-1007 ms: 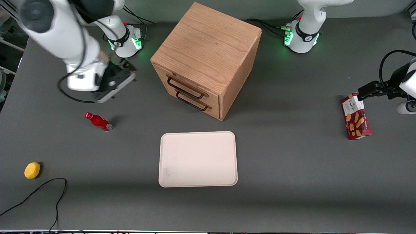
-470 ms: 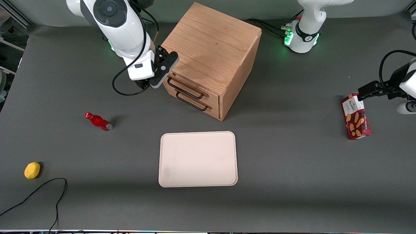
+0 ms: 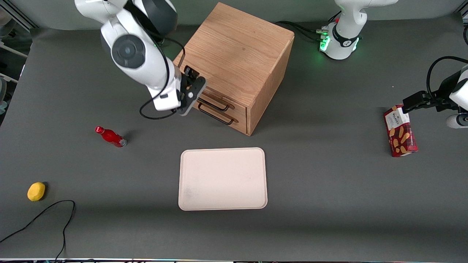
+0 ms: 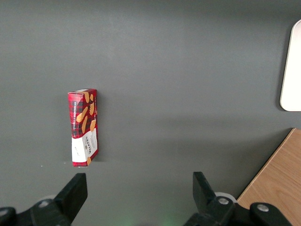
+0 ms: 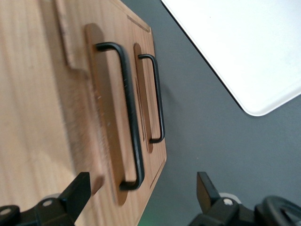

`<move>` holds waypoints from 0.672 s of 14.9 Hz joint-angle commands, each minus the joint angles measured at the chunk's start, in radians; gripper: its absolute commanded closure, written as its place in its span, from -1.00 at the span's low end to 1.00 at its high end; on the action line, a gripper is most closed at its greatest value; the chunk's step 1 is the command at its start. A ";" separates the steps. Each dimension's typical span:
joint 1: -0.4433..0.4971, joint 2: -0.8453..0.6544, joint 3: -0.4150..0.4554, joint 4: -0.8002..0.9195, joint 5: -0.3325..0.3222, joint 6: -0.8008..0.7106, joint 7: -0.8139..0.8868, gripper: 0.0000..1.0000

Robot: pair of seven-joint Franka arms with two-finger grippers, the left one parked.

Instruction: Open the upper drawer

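Front view: the pincer (image 3: 193, 95) is held at the front of the wooden cabinet (image 3: 237, 54), higher than the upper drawer (image 3: 215, 98).

The upper drawer is seen shut, flush with the cabinet face, directly above the lower drawer (image 3: 219, 117). In the right wrist view the pincer (image 5: 141, 188) is shown released, its two fingers (image 5: 77, 190) spread wide, with the end of the upper drawer's black bar handle (image 5: 129, 117) lying below them but not touched. The lower drawer's handle (image 5: 157, 99) is seen just beside it. A white tray (image 3: 222, 179) is laid on the desk (image 3: 329, 190) nearer the front camera than the cabinet. A red bottle (image 3: 110, 136) and a yellow lemon (image 3: 36, 191) are placed toward the working arm's end, and a red biscuit box (image 3: 400, 136) toward the parked arm's end.
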 commanded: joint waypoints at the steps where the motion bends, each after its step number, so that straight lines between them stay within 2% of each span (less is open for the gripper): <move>1: -0.013 0.065 0.017 0.035 0.027 0.014 -0.023 -1.00; 10: -0.006 0.125 0.020 0.024 0.025 0.092 -0.024 -1.00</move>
